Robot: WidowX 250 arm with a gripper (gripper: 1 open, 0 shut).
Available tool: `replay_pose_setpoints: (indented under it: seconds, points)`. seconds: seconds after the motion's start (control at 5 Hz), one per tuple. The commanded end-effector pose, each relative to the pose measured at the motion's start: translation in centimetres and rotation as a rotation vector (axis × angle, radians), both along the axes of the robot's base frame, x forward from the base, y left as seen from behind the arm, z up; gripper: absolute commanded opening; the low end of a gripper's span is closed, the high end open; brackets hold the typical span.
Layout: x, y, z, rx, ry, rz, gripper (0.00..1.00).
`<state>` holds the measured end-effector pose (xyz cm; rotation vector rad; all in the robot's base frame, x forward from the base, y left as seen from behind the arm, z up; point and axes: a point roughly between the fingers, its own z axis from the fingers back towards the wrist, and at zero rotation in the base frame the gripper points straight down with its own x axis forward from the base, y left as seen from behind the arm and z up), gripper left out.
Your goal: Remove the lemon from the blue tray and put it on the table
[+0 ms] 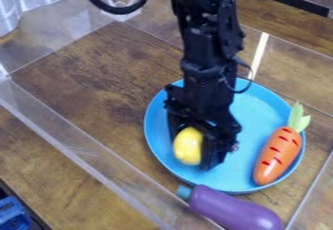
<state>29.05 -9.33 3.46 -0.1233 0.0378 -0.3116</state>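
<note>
A: Where is the lemon [190, 146] right now?

B: It sits between the black fingers [198, 148] of the arm [208, 49], which comes straight down from the top of the view. The fingers are closed around the yellow fruit on both sides, grasping it.

A: Is it off the blue tray [254, 112]?

B: Not clear of it. The lemon is over the tray's inner area, toward the 8 o'clock part of the plate. Whether it touches the blue surface or hangs just above it, I cannot tell.

A: What else lies on the tray?

B: A carrot [281, 152], orange with green leaves, rests at about 4 o'clock on the plate, close to the rim, its leafy end pointing up and away toward 1 o'clock. It is apart from the lemon, with bare blue between them.

A: And outside the tray?

B: A purple eggplant [235, 212] lies on the desk [92, 88] just beyond the tray's rim at 6 o'clock, near the bottom edge of the view. Its green cap points toward 9 o'clock.

A: What does the desk look like?

B: Dark brown wood with visible grain, bordered by clear walls [58, 166]. The tray stands at roughly 4 o'clock from the centre of the view.
</note>
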Motion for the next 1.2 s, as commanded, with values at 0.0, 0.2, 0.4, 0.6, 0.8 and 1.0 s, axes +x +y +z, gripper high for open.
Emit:
replay_pose_setpoints:
  seconds: [0.0, 0.2, 0.4, 0.6, 0.8, 1.0]
  points:
    - [-0.2, -1.2, 1.7, -0.02, -0.054, -0.098, 0.0]
    - [-0.2, -0.7, 3.6, -0.015, -0.048, -0.146, 0.0]
    - [0.2, 0.2, 6.8, -0.002, -0.058, -0.153, 0.0]
    - [1.8, 2.9, 11.5, 0.033, -0.092, -0.126, 0.0]
    - [3.6, 7.6, 12.7, 0.058, -0.13, -0.113, 0.0]
    - [4.2, 11.8, 11.8, 0.073, -0.144, -0.145, 0.0]
